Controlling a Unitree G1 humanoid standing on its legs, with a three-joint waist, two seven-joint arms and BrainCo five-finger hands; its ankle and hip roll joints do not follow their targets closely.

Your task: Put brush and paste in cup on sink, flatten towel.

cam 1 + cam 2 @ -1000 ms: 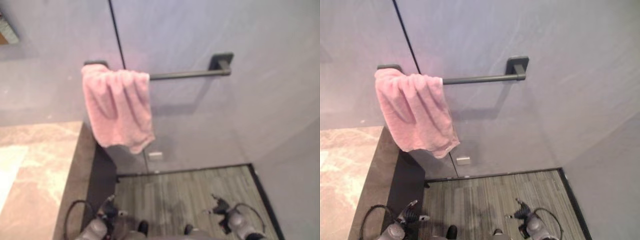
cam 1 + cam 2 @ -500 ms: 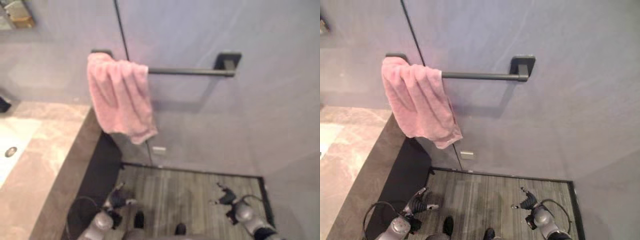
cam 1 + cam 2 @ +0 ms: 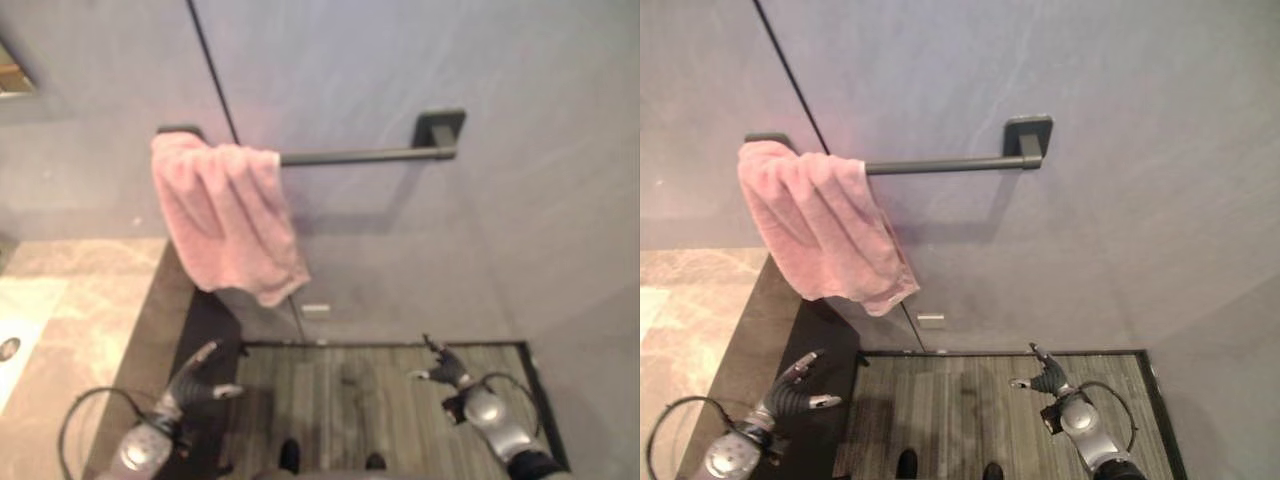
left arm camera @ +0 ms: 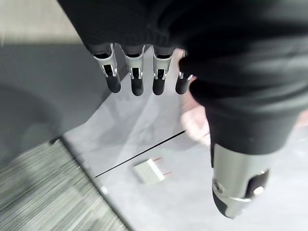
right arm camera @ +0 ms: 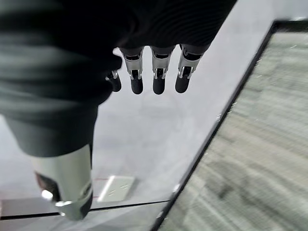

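The place looks like a bathroom. A pink towel [image 3: 228, 220] hangs bunched over a dark towel bar [image 3: 360, 155] fixed to a plain grey wall [image 3: 1090, 230], a marble-look counter [image 3: 90, 330] with what may be a sink drain [image 3: 8, 349] stands alongside, and grey plank flooring [image 3: 980, 410] lies below.

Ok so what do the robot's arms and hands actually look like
Both arms are silver-grey. The left robot hand and the right robot hand each have a dark ribbed cover over the back and wrist, slim silver fingers with rounded dark tips, and a thicker silver thumb.
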